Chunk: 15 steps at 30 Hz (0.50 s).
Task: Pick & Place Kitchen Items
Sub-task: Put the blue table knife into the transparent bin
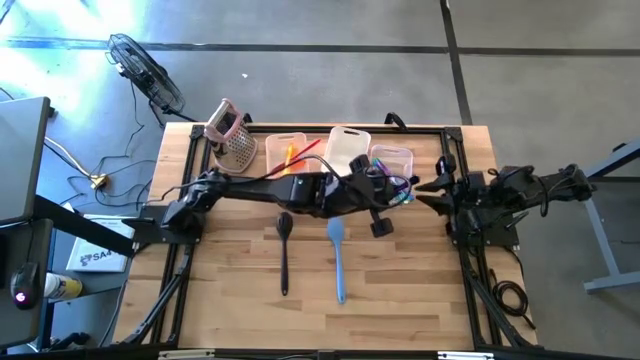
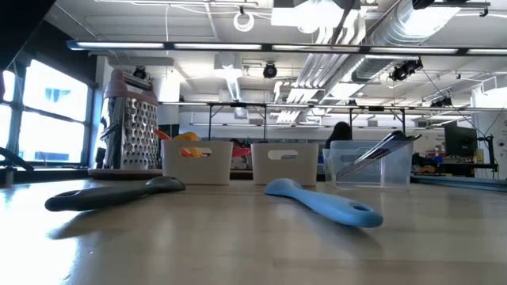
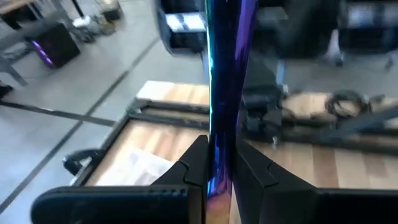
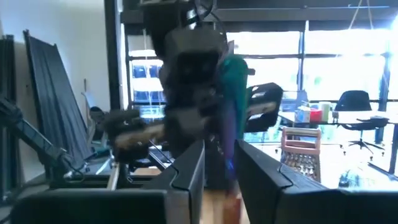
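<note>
My left gripper [image 1: 390, 190] reaches from the left across the table's middle. It is shut on a slim iridescent purple-green utensil [image 3: 227, 68], by the near edge of the right clear bin [image 1: 392, 158]. My right gripper [image 1: 420, 188] waits open and empty just right of it, facing the utensil [image 4: 231, 93]. A black spoon [image 1: 284, 250] and a blue spatula [image 1: 338, 258] lie flat on the table in front. Orange and red utensils [image 1: 296, 152] lie in the left bin. My left gripper pinches the utensil's slim shaft [image 3: 219, 163] between its two fingers [image 3: 194, 163]. The shaft runs on past the fingertips, away from the wrist. The utensil is lifted clear of the table, its coloured end [image 1: 404, 190] at the right bin's near edge.
Three clear bins [image 1: 347, 145] stand in a row at the back. A metal box grater with a pink handle [image 1: 232, 140] stands at the back left. Slim utensils [image 2: 376, 152] lean in the right bin. The two grippers are close together.
</note>
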Each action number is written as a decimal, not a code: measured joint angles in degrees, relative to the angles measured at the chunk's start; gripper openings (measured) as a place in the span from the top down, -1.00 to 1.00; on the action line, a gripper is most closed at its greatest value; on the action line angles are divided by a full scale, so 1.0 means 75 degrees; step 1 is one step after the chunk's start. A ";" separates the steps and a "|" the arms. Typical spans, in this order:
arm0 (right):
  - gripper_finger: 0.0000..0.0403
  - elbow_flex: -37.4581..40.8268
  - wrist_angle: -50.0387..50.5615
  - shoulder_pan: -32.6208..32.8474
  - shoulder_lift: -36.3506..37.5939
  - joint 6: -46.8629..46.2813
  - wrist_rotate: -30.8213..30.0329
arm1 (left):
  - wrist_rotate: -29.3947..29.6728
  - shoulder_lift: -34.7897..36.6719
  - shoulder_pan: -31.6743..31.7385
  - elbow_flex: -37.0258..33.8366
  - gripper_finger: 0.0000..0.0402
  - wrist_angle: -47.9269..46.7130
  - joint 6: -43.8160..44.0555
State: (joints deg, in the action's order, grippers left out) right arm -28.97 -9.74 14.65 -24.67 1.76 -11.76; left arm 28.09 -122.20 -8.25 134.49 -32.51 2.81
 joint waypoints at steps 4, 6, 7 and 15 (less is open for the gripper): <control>0.66 0.0000 -0.0005 -0.0003 -0.0012 0.0006 -0.0046 | -0.0093 -0.0080 -0.0006 -0.0024 0.82 -0.0064 0.0003; 0.68 0.0000 -0.0011 -0.0002 -0.0060 0.0006 -0.0084 | -0.0078 -0.0090 -0.0003 -0.0013 0.82 -0.0008 0.0003; 0.68 0.0000 -0.0012 -0.0002 -0.0101 0.0006 -0.0159 | -0.0077 -0.0102 -0.0003 -0.0013 0.82 -0.0035 0.0004; 0.69 0.0000 -0.0321 -0.0003 -0.0378 0.0006 -0.0232 | -0.0202 -0.0130 0.0000 -0.0016 0.82 -0.0045 0.0047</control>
State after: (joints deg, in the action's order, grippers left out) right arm -28.97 -12.15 14.63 -27.50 1.80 -13.50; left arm 26.57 -123.17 -8.25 134.37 -32.85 3.16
